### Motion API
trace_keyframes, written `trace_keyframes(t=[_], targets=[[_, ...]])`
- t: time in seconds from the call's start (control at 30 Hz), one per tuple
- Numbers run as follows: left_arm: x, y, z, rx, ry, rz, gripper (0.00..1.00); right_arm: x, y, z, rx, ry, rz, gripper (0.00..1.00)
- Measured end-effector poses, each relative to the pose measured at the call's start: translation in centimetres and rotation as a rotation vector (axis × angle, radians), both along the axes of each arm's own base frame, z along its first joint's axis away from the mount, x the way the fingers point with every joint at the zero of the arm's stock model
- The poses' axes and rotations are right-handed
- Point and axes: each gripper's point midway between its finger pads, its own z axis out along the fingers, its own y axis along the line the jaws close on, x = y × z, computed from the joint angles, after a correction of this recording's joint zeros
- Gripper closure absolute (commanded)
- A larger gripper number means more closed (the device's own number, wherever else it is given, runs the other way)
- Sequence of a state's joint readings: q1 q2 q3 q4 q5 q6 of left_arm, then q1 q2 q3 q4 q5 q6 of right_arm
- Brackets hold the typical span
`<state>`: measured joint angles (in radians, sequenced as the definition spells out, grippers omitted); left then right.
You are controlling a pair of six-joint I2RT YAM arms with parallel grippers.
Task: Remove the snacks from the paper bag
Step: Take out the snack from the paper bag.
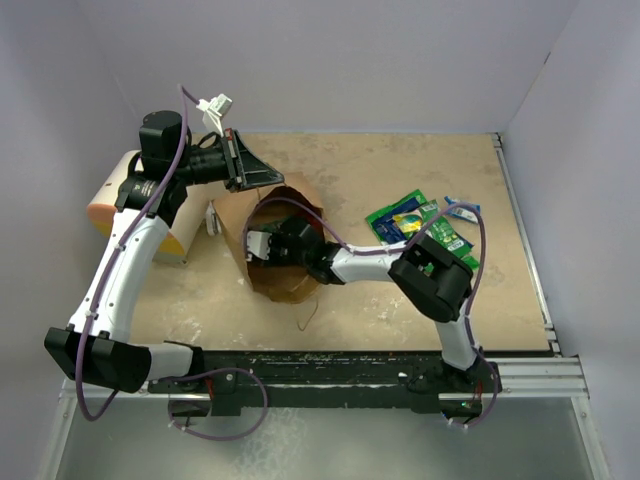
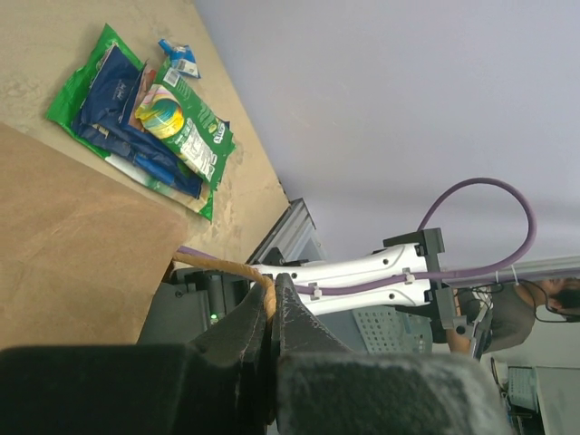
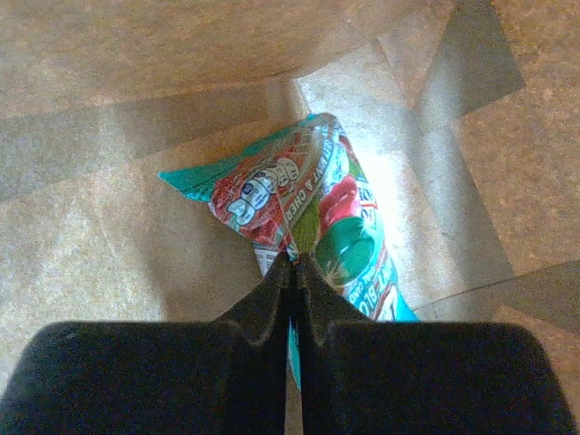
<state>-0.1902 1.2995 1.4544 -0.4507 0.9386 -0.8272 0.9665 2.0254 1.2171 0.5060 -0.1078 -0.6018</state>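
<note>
- Snacks already out of the bag, a green-white packet point(image 1: 405, 222) and a small blue one point(image 1: 462, 210) among them, are seen in the top view heaped right of centre, well apart from the paper bag point(image 1: 285, 283). That placing is judged to keep finished items out of the working area.
- The bag sits at the centre of the same view with its mouth open. The left gripper point(image 1: 262, 182) is set at its upper rim, and the right gripper point(image 1: 258, 245) is sunk into the opening.
- In the left wrist view, at bottom centre, the left fingers are pressed together on the twisted paper handle point(image 2: 237, 268). The bag's wall fills the lower left. This hold is judged to steady the bag and hold its mouth open for the other arm.
- In the right wrist view, taken inside the bag, the right fingers are clamped on the near edge of a teal-red-white packet point(image 3: 308, 213), which lies at centre on the brown inner wall. An edge pinch is judged suited to drawing the packet out through the mouth.
</note>
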Motion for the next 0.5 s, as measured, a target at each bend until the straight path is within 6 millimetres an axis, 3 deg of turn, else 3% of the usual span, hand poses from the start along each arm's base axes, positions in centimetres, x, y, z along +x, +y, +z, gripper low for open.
trace_keyframes(t=[0.17,0.3,0.5], targets=[[0.0,0.0,0.0,0.001,0.001,0.002,1.00,-1.2,-1.4,1.2,-0.007,0.006,0.014,1.00],[0.1,0.1,-0.2,0.006,0.003,0.006,1.00,-2.8,-3.7,4.4,0.010,-0.003,0.021,1.00],[0.2,0.1,-0.4,0.011,0.009,0.012,1.00,-5.6,-5.8,6.8,0.059,0.039,0.051,1.00]])
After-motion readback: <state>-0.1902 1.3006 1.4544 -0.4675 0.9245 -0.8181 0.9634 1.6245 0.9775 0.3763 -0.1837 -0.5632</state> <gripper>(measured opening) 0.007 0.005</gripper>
